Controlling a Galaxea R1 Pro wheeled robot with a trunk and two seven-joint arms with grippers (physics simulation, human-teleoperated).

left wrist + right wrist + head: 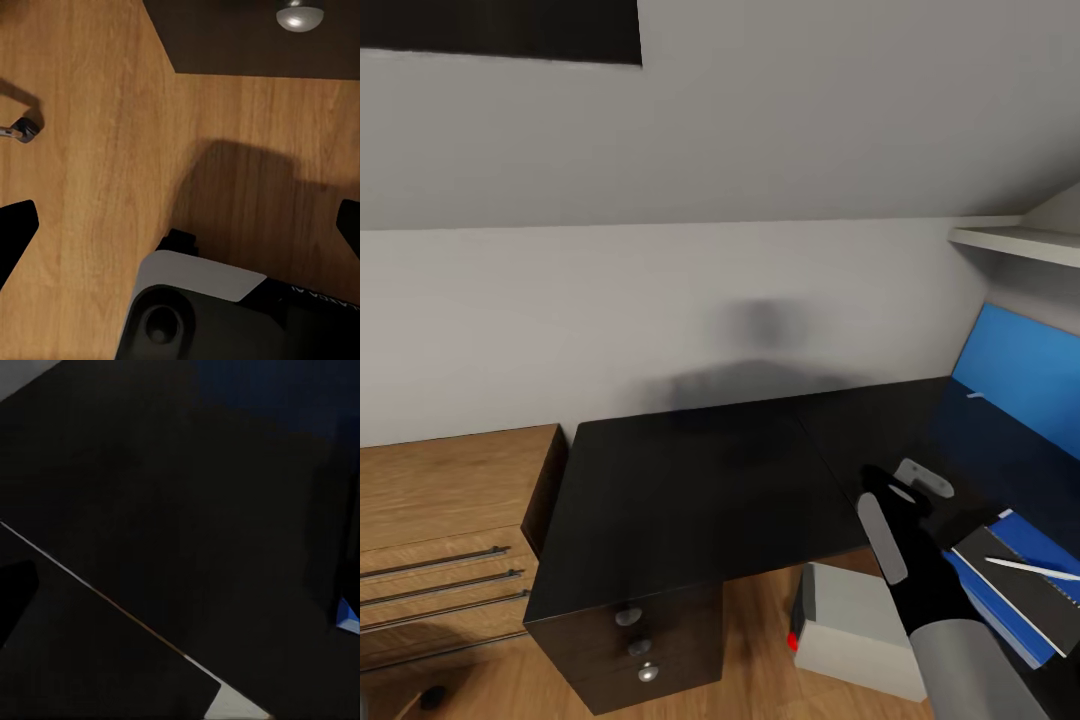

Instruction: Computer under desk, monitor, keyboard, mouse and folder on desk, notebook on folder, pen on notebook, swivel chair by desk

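One black surface (pixel 690 480), one computer (pixel 855 630), one folder (pixel 1000 600), one notebook (pixel 1030 585), one pen (pixel 1032 569), three drawer knobs (pixel 639 646).

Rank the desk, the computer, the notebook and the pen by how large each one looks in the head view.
1. desk, by far the largest.
2. computer, partly hidden under the desk.
3. notebook, cut by the picture edge, so its rank against the computer is uncertain.
4. pen, smallest, a thin white stick lying on the notebook.

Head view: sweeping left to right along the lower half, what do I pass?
Wooden shelving → dark drawer unit → computer → right gripper → pen lying on the notebook, over the folder.
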